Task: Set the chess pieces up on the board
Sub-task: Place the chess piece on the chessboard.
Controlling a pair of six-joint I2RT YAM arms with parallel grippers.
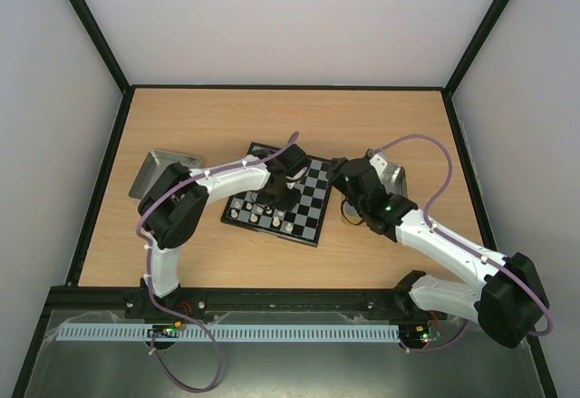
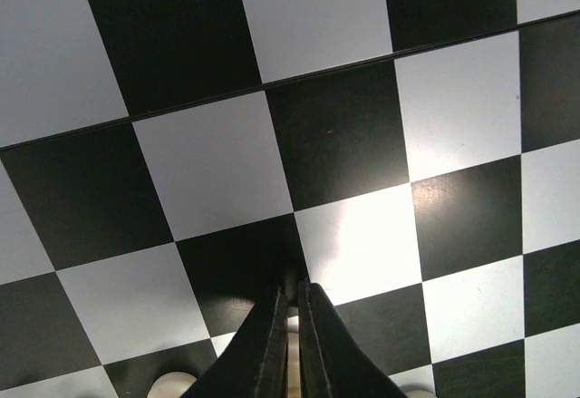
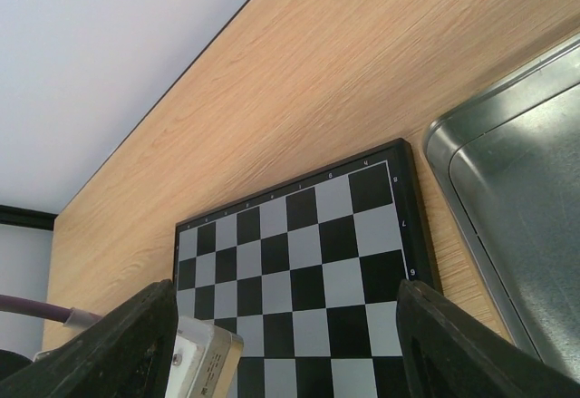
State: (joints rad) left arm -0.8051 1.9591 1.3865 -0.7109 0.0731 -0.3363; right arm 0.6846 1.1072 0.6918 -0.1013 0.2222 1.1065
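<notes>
Setting cream pcs [image 2: 172, 385]: L end effector [image 2: 292, 289] pinched shut right over board [image 2: 344, 135], hold unclear, nxt needs slow lift; R end effector [image 3: 288, 289] wide.

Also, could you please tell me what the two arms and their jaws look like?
Both the left arm and right arm have white tubular links joined by bulky black joint housings. A mauve cable runs along each. Small green lights glow on the right arm's wrist and near both bases. The jaws are black tapering wedges.
</notes>
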